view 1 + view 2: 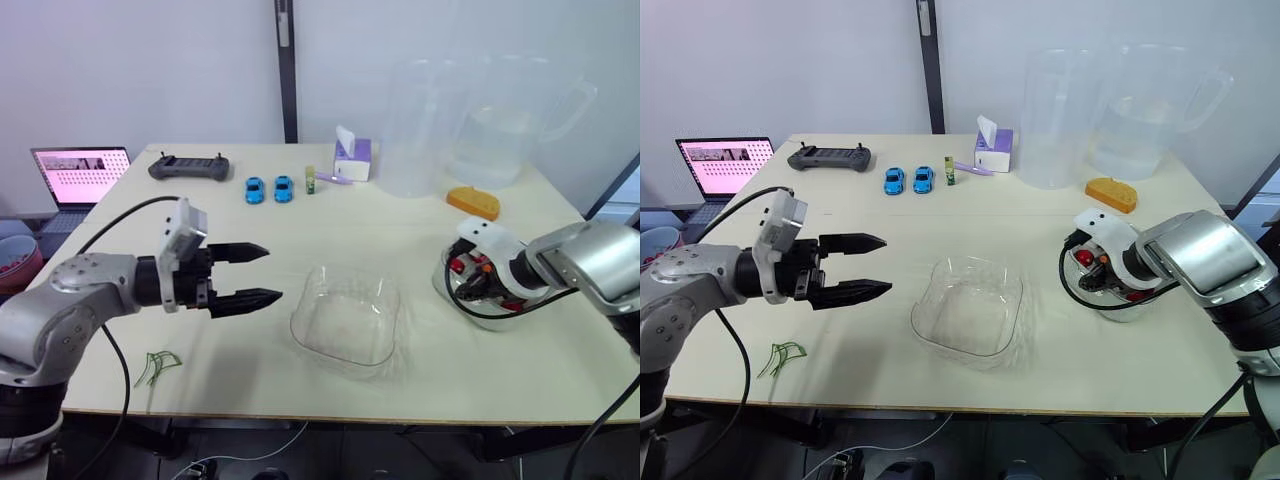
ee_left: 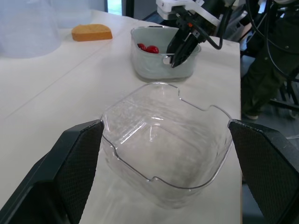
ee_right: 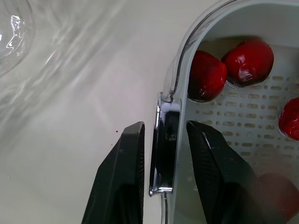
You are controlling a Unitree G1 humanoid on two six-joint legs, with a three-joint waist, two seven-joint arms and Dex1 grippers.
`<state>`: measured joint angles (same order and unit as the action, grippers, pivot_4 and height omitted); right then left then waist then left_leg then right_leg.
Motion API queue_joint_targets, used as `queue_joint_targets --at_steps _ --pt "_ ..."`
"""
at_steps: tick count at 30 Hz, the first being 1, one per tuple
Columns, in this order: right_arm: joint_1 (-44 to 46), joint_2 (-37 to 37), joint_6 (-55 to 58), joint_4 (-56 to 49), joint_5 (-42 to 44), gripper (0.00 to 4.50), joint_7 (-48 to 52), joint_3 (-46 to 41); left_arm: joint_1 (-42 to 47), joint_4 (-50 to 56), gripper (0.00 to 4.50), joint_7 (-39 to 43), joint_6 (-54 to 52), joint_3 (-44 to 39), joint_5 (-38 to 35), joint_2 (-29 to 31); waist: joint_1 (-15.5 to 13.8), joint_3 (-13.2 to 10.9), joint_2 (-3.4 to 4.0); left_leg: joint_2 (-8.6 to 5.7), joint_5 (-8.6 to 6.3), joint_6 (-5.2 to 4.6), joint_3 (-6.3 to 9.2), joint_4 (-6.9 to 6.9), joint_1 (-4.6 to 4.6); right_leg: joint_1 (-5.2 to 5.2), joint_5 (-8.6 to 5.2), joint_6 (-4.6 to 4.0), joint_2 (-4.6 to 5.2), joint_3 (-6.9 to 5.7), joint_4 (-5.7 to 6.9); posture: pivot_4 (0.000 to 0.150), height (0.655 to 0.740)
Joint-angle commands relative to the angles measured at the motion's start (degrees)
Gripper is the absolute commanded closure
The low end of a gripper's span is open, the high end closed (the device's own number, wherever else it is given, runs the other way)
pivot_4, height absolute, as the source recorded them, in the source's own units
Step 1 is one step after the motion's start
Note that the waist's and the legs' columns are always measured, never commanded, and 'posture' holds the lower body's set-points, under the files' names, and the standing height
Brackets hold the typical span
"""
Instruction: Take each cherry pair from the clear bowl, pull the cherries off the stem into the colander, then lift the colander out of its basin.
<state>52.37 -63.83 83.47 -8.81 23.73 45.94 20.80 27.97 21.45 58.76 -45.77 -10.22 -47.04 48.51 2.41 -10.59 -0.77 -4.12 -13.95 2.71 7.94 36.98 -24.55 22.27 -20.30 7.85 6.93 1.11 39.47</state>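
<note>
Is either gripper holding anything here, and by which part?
Nothing is held. The left gripper is open and empty beside the clear bowl. The right gripper straddles the rim tab of the colander, gaps showing both sides.

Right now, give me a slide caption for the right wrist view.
Right gripper, jaws open, straddles the rim; cherries lie in the colander.

Pale table (image 1: 380,225). Along far side: dark handheld controller (image 1: 189,167), blue toy car (image 1: 255,189) just beside second blue car (image 1: 284,188), small yellow-green tube (image 1: 311,181), purple pen (image 1: 333,179) lying flat near purple tissue box (image 1: 352,158). Tall clear cylinder (image 1: 415,130) beside handled clear pitcher (image 1: 520,130). Orange sponge (image 1: 473,202) in front. Open laptop (image 1: 80,172) off the left edge, pink screen lit.
</note>
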Motion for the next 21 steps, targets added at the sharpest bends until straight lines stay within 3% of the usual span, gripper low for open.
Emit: queue_joint_targets --at_steps 1,3,6,21 --pt "0.78 -0.09 0.65 -0.47 -0.35 3.06 -0.57 -2.45 1.74 0.73 0.0 0.23 0.33 -0.47 -0.75 0.89 0.0 0.0 0.0 0.0 0.0 0.0 0.0 0.0 0.0 0.0 0.0 0.0 0.0 0.0 0.0 0.15 0.74" --pt "0.54 -0.09 0.95 -0.68 -0.13 3.06 -0.64 -2.71 2.16 0.61 0.0 0.28 0.36 -0.09 -0.6 0.82 0.01 0.0 0.0 0.0 0.0 0.0 0.0 0.0 0.0 0.0 0.0 0.0 0.0 0.0 0.0 0.15 0.74" --pt "-0.01 -0.27 1.24 -1.18 0.23 4.28 -0.5 -3.23 2.65 0.54 0.0 0.39 0.43 0.47 -0.28 0.74 0.02 0.0 0.0 0.0 0.0 0.0 0.0 0.01 0.0 -0.01 0.0 0.0 0.0 0.0 0.0 0.15 0.74" --pt "-0.43 -2.63 2.27 -2.66 2.54 4.31 0.57 -8.43 5.9 -1.17 0.0 1.19 1.4 3.27 1.27 0.15 0.05 0.0 0.0 0.0 0.0 0.0 -0.03 0.0 0.0 0.01 0.0 0.01 0.0 0.0 0.02 0.15 0.74"
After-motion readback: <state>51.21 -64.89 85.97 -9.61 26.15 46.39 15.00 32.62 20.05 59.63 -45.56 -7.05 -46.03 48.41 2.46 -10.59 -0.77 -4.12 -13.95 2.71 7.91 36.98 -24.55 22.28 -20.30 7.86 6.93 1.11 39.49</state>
